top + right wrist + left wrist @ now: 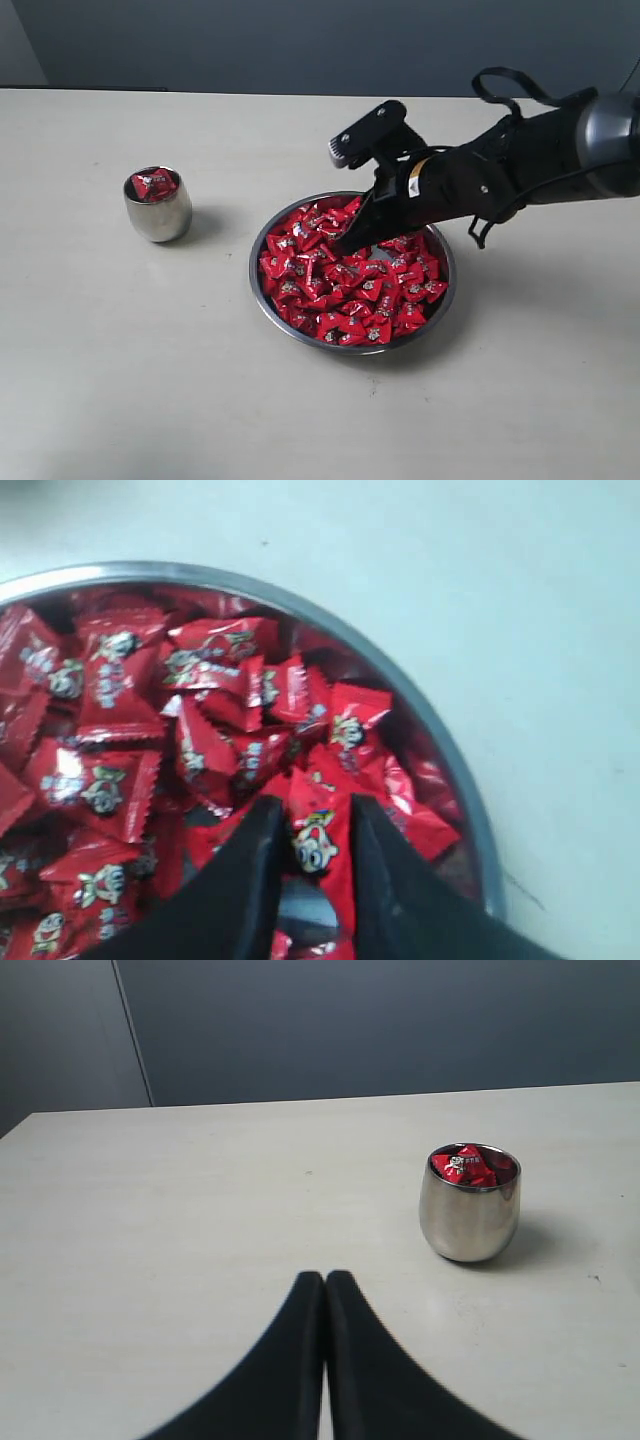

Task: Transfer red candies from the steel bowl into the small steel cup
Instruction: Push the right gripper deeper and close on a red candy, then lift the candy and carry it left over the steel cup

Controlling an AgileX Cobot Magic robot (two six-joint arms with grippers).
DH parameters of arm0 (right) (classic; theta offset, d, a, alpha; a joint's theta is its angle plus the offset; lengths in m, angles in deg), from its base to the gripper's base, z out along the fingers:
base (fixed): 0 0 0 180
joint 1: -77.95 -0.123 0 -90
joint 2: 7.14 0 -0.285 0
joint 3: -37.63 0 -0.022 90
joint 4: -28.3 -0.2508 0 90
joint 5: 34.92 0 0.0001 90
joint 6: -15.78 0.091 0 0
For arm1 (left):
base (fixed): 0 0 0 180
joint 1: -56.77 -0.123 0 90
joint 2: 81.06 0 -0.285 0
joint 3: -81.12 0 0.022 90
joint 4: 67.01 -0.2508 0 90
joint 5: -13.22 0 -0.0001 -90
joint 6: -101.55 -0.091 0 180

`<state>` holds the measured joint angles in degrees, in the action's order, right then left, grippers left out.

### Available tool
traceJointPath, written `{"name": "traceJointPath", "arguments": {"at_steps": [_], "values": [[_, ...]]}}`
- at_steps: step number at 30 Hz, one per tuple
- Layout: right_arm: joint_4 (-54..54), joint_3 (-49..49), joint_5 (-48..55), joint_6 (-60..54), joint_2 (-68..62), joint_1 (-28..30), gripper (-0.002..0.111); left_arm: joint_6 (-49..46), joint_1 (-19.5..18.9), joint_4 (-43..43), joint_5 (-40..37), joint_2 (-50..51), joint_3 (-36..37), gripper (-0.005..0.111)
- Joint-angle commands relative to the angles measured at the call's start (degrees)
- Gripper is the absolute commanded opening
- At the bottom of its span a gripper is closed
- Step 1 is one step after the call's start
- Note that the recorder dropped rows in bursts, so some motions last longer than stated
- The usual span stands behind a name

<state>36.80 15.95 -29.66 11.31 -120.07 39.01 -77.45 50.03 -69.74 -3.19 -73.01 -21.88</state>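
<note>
A steel bowl (436, 723) is seen heaped with red candies (110, 710), each wrapper printed with a small pale cartoon figure. The right tool (312, 808) is lowered among them, and one red candy (318, 845) is pinched between its two black fingers (240, 880), both sides of the wrapper being touched. Beyond the bowl's thin rim, pale tabletop (520, 610) is visible.

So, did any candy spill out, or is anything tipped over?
No, nothing stands out. The red candies sit inside the steel bowl and the small steel cup, which stands upright. None lie loose on the table.
</note>
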Motion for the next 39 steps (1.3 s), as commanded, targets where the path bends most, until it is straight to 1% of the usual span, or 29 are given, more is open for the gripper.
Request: {"name": "traceJointPath", "arguments": {"at_steps": [1, 9, 14, 18, 28, 33, 39], "values": [[-0.6, 0.4, 0.5, 0.6, 2.6, 1.8, -0.001, 0.1, 0.0, 0.4, 0.1, -0.3, 0.2, 0.0], [-1.7, 0.7, -9.3, 0.6, 2.9, 1.0, -0.001, 0.1, 0.0, 0.4, 0.1, -0.3, 0.2, 0.0], [-1.9, 5.1, -9.7, 0.6, 0.9, -0.9, -0.001, 0.1, 0.0, 0.4, 0.1, -0.3, 0.2, 0.0], [-1.9, 10.4, -9.7, 0.6, -2.3, -2.8, -0.001, 0.1, 0.0, 0.4, 0.1, -0.3, 0.2, 0.0], [1.8, 26.8, -6.5, 0.4, -14.0, -7.9, -0.001, 0.1, 0.0, 0.4, 0.1, -0.3, 0.2, 0.0], [1.8, 35.5, -1.2, -0.2, -19.7, -9.2, -0.001, 0.1, 0.0, 0.4, 0.1, -0.3, 0.2, 0.0], [1.3, 41.7, 2.7, -3.8, -23.5, -11.4, -0.001, 0.1, 0.0, 0.4, 0.1, -0.3, 0.2, 0.0]]}}
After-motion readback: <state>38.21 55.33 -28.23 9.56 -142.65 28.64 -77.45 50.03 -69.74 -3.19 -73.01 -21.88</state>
